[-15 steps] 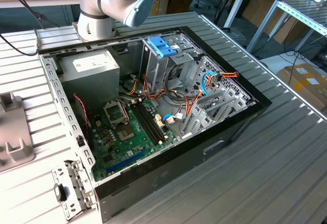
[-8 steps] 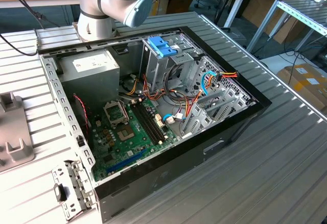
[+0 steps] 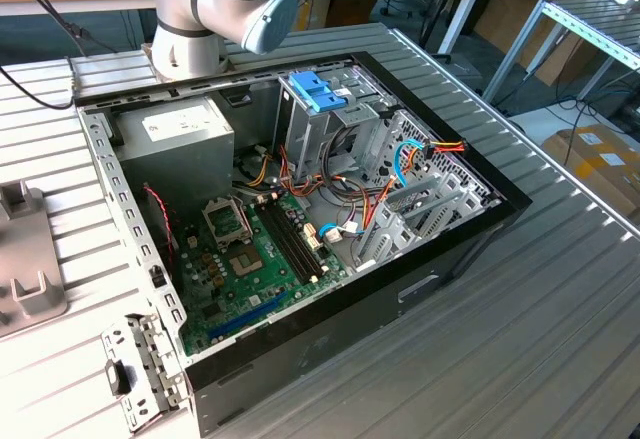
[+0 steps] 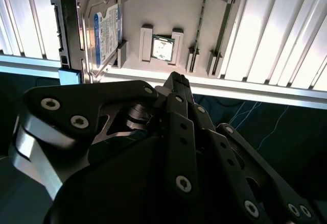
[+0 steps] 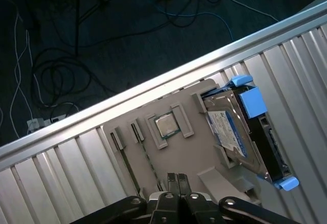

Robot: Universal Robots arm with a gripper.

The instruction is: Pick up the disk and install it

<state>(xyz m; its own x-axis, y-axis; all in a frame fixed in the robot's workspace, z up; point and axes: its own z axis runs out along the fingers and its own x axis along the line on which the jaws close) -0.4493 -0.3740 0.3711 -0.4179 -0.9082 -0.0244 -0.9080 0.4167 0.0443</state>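
Observation:
The disk (image 5: 237, 132) is a flat grey-metal drive with a blue-and-white label and light-blue rail pieces at its ends. It lies in a slot of a grey holder plate (image 5: 196, 155) on the slatted table. In the second wrist view the disk (image 4: 99, 30) sits at the plate's (image 4: 168, 9) left end. My gripper (image 5: 177, 177) hangs above the plate, off to the side of the disk and not touching it. Its fingertips are pressed together with nothing between them. The gripper (image 4: 177, 77) is seen edge-on in the second wrist view.
A processor chip (image 5: 166, 125) rests in another slot of the plate. The open computer case (image 3: 470, 229) lies on the table with its motherboard (image 3: 262, 259), power supply (image 3: 180, 134) and a blue tabbed piece (image 3: 318, 89) on the drive cage. Cables (image 5: 61, 71) lie on the floor past the table edge.

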